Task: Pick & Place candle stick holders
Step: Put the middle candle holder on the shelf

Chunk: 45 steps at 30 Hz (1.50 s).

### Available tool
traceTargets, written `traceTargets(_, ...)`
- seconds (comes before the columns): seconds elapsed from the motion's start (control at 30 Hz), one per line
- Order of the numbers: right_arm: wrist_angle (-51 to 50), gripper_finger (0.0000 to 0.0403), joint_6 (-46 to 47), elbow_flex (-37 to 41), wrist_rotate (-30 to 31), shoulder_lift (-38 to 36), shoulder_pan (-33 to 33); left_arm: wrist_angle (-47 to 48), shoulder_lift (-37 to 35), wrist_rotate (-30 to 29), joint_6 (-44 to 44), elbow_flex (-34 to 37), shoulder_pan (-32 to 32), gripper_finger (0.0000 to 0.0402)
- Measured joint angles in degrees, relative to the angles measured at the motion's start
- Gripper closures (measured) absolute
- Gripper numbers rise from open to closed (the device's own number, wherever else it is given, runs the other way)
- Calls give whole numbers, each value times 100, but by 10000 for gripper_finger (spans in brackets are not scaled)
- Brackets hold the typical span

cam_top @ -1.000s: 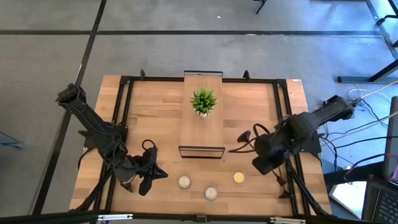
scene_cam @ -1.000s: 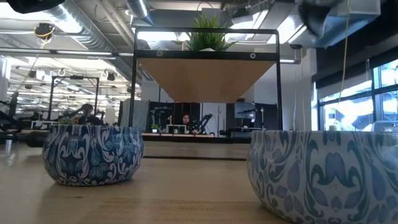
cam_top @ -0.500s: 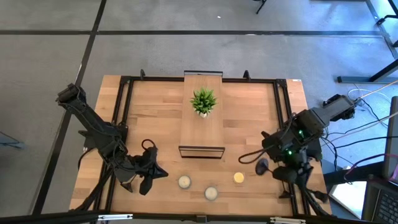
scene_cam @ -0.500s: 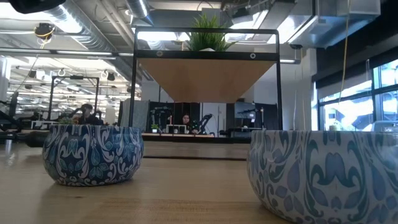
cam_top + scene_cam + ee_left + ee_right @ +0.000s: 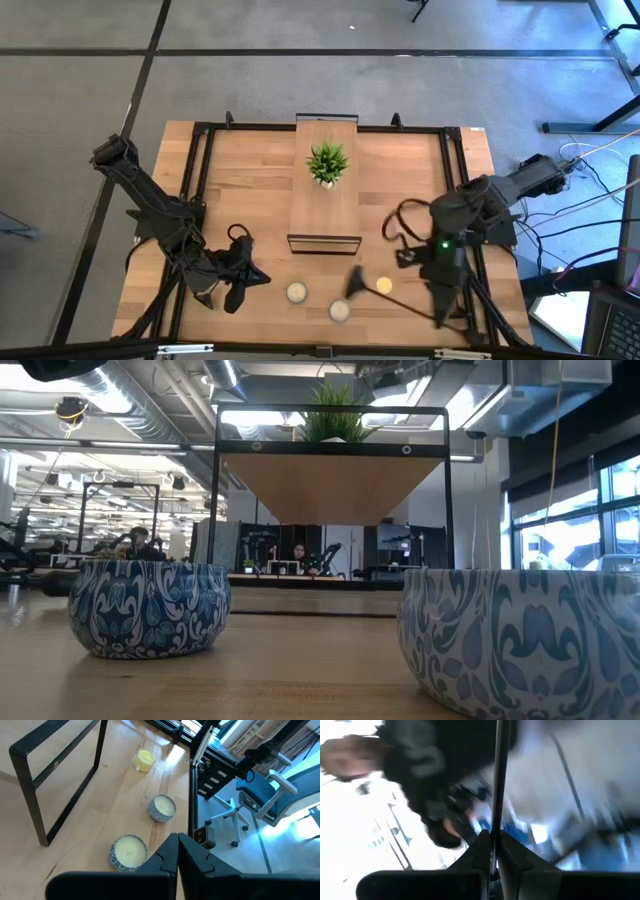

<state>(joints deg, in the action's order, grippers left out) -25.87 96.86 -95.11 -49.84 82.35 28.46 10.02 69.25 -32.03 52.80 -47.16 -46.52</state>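
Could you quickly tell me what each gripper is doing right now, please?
Left gripper: shut, empty, near the table's front-left.
Right gripper: shut on a thin rod.

The left arm reaches in from the table's left edge, its gripper (image 5: 243,283) well above the near-left part with fingers (image 5: 167,857) pressed together. The right arm bends in from the right edge, and its gripper (image 5: 494,851) is clamped on a thin rod (image 5: 498,785).
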Motion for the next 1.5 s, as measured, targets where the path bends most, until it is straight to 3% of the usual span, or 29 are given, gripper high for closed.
traceTargets(0.17,1837,385,-1497,0,1111,281,-253,-1,0,-2,-20,0,0,400)
traceTargets(0.4,2372,385,-4594,2,2679,310,-565,-270,0,-82,-246,-4,0,400)
traceTargets(0.7,4154,385,-8959,0,4951,290,-665,-492,-10,-442,-251,-4,1,400)
traceTargets(0.83,4183,385,-10573,2,5712,293,-661,-673,-11,-501,-253,-4,63,400)
traceTargets(1.03,4050,385,-12047,2,6821,345,-685,-1336,-265,-774,-305,-4,255,400)
traceTargets(1.17,3938,385,-12845,2,7760,380,-651,-1702,-733,-962,-308,-4,380,400)
traceTargets(1.33,3936,385,-14583,2,8945,380,-574,-2202,-1503,-1350,-292,-4,563,400)
traceTargets(1.5,3757,385,-16382,2,10075,378,-580,-2719,-2142,-919,-2,-4,1138,400)
